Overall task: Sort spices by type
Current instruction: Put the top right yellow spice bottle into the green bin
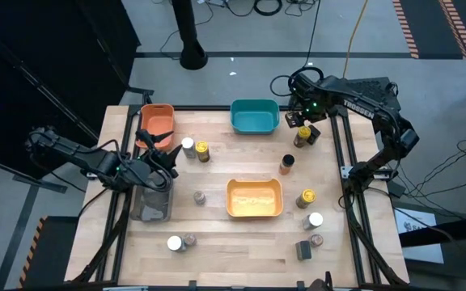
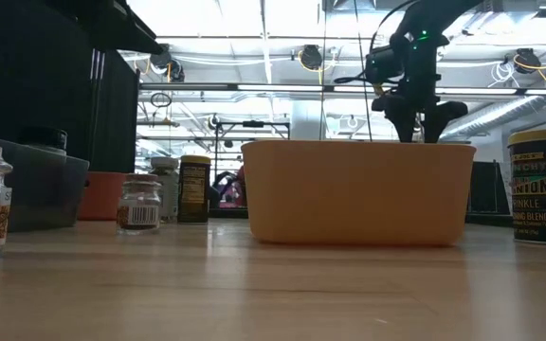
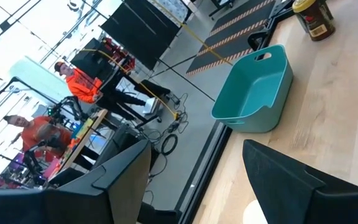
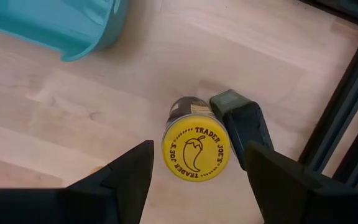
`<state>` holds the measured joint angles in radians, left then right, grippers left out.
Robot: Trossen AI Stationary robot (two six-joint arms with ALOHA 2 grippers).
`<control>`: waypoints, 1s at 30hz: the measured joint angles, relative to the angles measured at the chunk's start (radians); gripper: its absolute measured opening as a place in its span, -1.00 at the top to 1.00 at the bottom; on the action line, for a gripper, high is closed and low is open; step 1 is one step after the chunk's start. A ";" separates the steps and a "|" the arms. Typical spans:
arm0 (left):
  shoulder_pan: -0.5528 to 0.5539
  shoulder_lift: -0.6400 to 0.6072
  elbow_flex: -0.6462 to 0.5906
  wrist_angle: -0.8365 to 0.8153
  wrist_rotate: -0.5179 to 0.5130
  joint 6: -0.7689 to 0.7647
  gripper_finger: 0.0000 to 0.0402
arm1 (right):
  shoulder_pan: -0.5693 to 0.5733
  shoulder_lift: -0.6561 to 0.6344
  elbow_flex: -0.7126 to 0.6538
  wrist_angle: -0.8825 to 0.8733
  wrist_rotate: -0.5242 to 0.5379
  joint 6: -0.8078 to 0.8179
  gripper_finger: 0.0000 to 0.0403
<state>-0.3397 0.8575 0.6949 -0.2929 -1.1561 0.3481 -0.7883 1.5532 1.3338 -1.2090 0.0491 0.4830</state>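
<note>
1. Seen from above, the desk (image 1: 241, 242) carries four bins, and the yellow bin (image 1: 254, 198) near its middle serves as the landmark. The teal bin (image 1: 254, 115) lies beyond it at the far edge, the orange bin (image 1: 155, 123) far-left of it, the grey bin (image 1: 152, 202) to its left. Spice jars stand scattered around it — a yellow-lidded jar (image 1: 305, 198) and a white-lidded jar (image 1: 315, 220) just to its right, a small jar (image 1: 200, 197) to its left, a dark-lidded jar (image 1: 287, 164) beyond its right corner. The right gripper (image 1: 304, 121) hangs over a yellow-lidded jar (image 1: 302, 136) well beyond the yellow bin, right of the teal bin. The left gripper (image 1: 162, 158) waits between the orange and grey bins.

2. From desk level, the yellow bin (image 2: 356, 192) fills the middle; the right arm's gripper (image 2: 415, 118) hangs behind it. A small glass jar (image 2: 140, 203) stands to its left.

3. Past the left gripper (image 3: 194, 180), its fingers stand apart and hold nothing; the teal bin (image 3: 253, 90) shows ahead.

4. Past the right gripper (image 4: 197, 171), the fingers are spread wide on either side of the yellow lid (image 4: 196, 149) — not touching it. A dark jar (image 4: 241, 124) stands just beside it.
</note>
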 joint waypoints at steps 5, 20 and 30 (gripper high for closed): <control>0.000 0.000 0.000 0.000 0.000 0.000 -0.31 | 0.000 0.000 0.000 0.001 0.005 0.011 -0.17; 0.000 0.000 0.000 0.000 0.001 -0.002 -0.31 | 0.005 -0.001 -0.123 0.074 0.004 0.056 -0.17; 0.000 0.000 0.000 0.000 0.001 -0.002 -0.31 | 0.006 -0.004 -0.182 0.152 0.000 0.056 -0.17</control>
<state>-0.3401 0.8577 0.6949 -0.2932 -1.1549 0.3465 -0.7826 1.5494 1.1515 -1.0574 0.0488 0.5385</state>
